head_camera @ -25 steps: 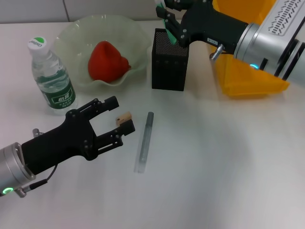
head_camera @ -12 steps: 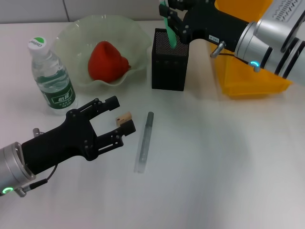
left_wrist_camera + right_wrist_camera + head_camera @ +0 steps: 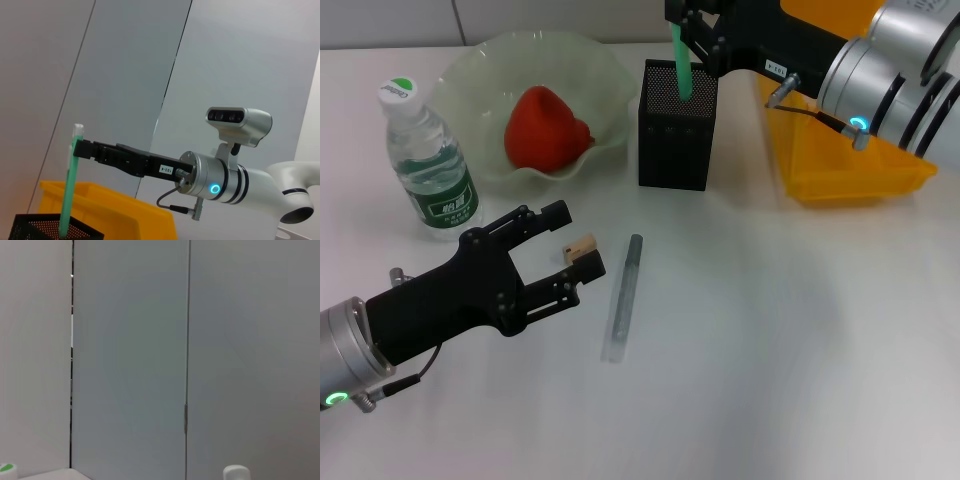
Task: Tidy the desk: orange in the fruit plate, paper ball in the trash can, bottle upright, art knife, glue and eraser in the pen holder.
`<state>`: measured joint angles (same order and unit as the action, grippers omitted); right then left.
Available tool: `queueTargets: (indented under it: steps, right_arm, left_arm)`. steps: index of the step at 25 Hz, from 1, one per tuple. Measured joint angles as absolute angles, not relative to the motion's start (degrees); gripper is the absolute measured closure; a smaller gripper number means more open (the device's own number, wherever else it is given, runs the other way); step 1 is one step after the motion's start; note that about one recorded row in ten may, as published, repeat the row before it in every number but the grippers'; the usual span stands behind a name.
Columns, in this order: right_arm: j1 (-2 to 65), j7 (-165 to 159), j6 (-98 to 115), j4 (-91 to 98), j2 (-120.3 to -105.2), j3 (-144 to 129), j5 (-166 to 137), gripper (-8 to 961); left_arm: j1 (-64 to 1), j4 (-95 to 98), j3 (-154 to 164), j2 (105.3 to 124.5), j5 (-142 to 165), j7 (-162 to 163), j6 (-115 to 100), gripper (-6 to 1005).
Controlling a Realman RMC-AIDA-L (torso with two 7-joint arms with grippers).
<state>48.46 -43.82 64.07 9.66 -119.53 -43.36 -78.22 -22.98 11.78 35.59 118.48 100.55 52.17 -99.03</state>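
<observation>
My right gripper is shut on the green art knife. The knife stands nearly upright with its lower end inside the black mesh pen holder. The left wrist view shows that grip near the top of the art knife. My left gripper is held open above the table, its fingers either side of the tan eraser. The glue, a grey stick, lies flat beside it. The orange sits in the pale green fruit plate. The bottle stands upright. The paper ball is out of view.
The yellow trash can stands right of the pen holder, under my right forearm. The bottle is close to my left arm's outer side. White tabletop stretches across the front right.
My right gripper has turned with the art knife, bringing it from a tilt to nearly upright, with its tip now in the pen holder. The left arm has not moved.
</observation>
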Motion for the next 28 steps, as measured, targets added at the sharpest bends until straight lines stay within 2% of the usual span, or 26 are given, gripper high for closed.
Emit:
queueTargets:
  steps: [25, 28]
  right_arm:
    - [48.20, -48.43, 63.71, 9.64, -119.70, -43.33, -78.22, 656]
    - [47.97, -49.66, 63.72, 9.71, -119.71, -43.40, -78.22, 537]
  left_arm:
    - [-22.70, 12.66, 35.77, 118.21, 100.92, 52.70, -100.36, 265]
    - [-22.82, 12.71, 35.77, 118.21, 100.99, 52.72, -100.38, 266]
